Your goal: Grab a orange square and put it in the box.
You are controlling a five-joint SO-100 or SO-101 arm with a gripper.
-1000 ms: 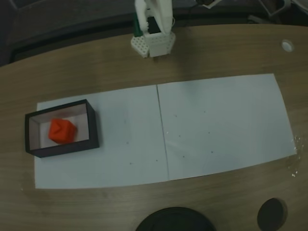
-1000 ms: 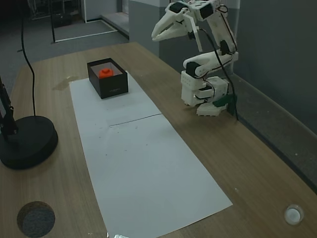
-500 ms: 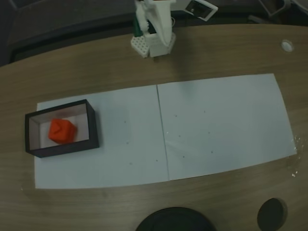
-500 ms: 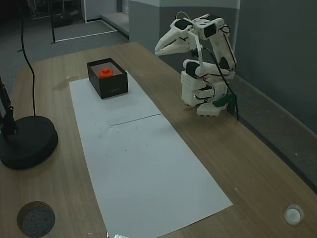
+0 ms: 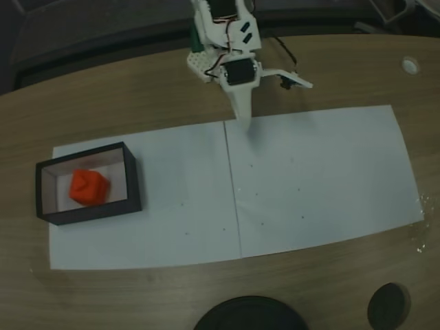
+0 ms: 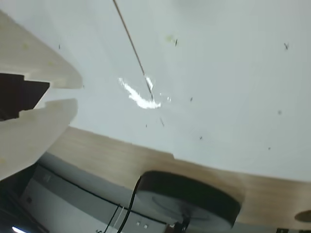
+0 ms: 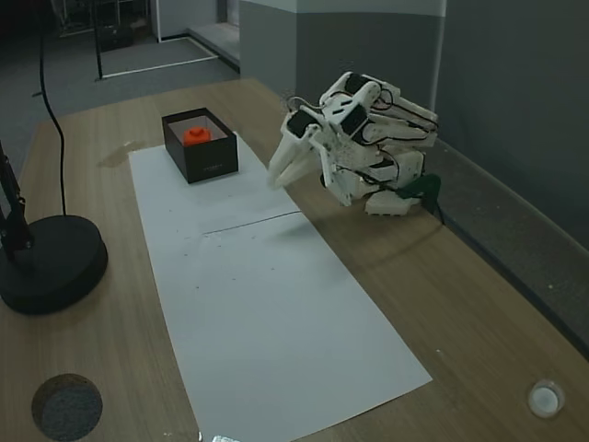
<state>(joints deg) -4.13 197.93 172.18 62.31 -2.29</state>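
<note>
Orange square [image 5: 89, 187] sits inside the box [image 5: 134, 184], well left of my empty, closed gripper [image 5: 245, 118] in a fixed view.

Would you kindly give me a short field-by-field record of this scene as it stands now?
orange square: inside the box, resting on its pale floor
box: on the left end of the white paper in a fixed view
gripper: folded low near the arm's base, tip over the paper's far edge, holding nothing
gripper jaws: closed
white paper: two sheets side by side on the wooden table
</note>
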